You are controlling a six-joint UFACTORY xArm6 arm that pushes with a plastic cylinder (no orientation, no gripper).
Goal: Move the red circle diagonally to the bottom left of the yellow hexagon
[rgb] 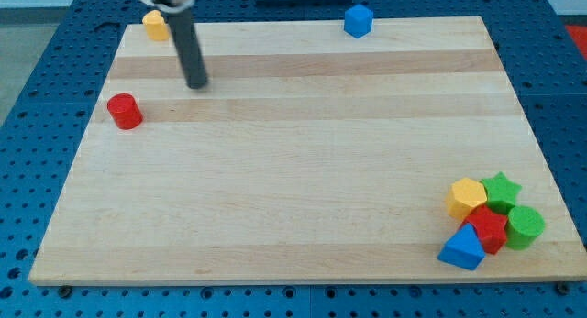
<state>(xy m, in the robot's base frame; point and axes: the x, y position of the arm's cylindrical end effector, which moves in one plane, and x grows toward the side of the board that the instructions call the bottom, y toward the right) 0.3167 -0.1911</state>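
Note:
The red circle [124, 111] is a short red cylinder near the board's left edge, in the upper left part of the view. The yellow hexagon [466, 197] sits in a cluster of blocks at the bottom right. My tip [197, 83] rests on the board up and to the right of the red circle, with a clear gap between them. The rod rises from it toward the view's top.
Wooden board [303, 171] on a blue perforated table. A yellow block [154, 26] lies at the top left, partly behind the rod. A blue cube [358, 21] sits at the top edge. Beside the yellow hexagon: green star [502, 188], green cylinder [525, 226], red block [489, 228], blue triangle [462, 248].

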